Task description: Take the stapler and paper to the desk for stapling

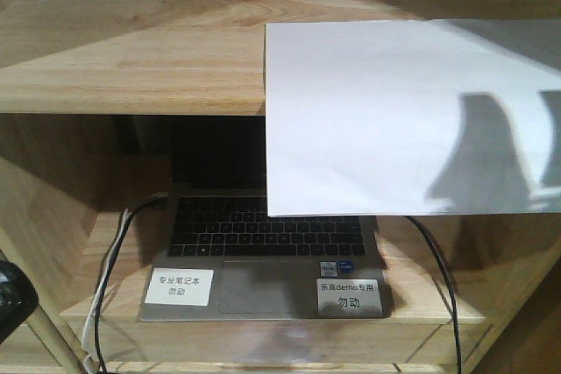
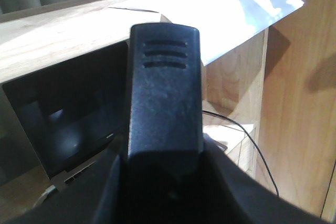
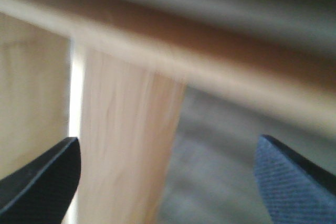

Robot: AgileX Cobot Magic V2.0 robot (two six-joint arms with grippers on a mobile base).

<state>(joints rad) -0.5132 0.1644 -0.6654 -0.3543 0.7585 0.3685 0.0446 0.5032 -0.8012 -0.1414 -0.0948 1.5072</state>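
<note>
Left gripper [image 2: 164, 195] is seen in its wrist view clenched on the stapler [image 2: 164, 93], whose black body stands upright between the dark fingers [image 2: 107, 184]; three short grooves are noted near its upper end. Right gripper [image 3: 168, 182] is recorded as released, its two dark fingertips [image 3: 50, 177] set well apart, with nothing between them but a blurred wooden ledge and upright.

The paper [image 1: 394, 120] is found lying flat on the upper board of the shelf unit [image 1: 131, 59], towards the right, with its near edge overhanging the front of the board. Two dark shadows are cast on its right part.

An open laptop [image 1: 263, 251] is observed in the compartment beneath, partly covered from view by the overhanging sheet. Two white labels [image 1: 179, 285] with printed text are fixed to its palm rest. Cables [image 1: 110, 269] are routed along its left side, and a black cable [image 1: 443, 278] along its right.
</note>
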